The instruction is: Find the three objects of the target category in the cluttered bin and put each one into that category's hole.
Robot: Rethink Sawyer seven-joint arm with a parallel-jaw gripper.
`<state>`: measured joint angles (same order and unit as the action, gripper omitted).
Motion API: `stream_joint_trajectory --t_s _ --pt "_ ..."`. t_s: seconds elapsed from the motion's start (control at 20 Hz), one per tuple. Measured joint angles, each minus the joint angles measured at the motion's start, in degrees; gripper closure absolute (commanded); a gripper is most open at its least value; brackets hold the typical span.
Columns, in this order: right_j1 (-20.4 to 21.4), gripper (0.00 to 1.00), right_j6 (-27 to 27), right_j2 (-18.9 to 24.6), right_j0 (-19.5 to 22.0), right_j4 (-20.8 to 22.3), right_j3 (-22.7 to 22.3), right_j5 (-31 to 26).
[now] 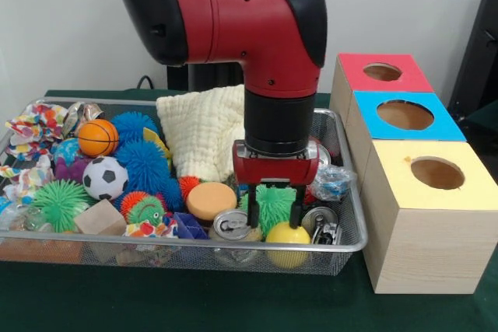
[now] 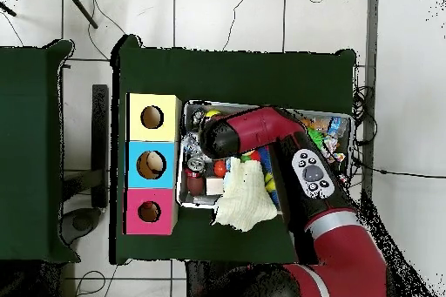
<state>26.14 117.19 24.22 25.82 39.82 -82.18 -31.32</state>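
Silver wire bin (image 1: 342, 242) holds a black-and-white ball (image 1: 105, 178) and orange ball (image 1: 97, 138).

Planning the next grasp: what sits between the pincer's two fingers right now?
In the front view, a green spiky ball shows between the open pincer's fingers, above a yellow ball in the cluttered bin.

Bin (image 1: 352, 245) left of 3 boxes (image 1: 424, 215); cloth (image 1: 204, 130) in bin.

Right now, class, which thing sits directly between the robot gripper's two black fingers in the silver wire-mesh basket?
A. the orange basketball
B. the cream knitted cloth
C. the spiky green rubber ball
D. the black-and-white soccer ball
C: in the front view the gripper straddles the spiky green rubber ball, its fingers apart on either side.
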Motion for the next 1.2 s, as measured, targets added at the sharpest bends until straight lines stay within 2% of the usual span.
stream_joint_trajectory --t_s 0.55,1.2 --pt "0.0 0.0 0.0 0.0 1.7 0.3 -0.5 0.4" --pt "1.9 0.0 0.0 -2.9 0.5 -0.2 -6.4 5.7"
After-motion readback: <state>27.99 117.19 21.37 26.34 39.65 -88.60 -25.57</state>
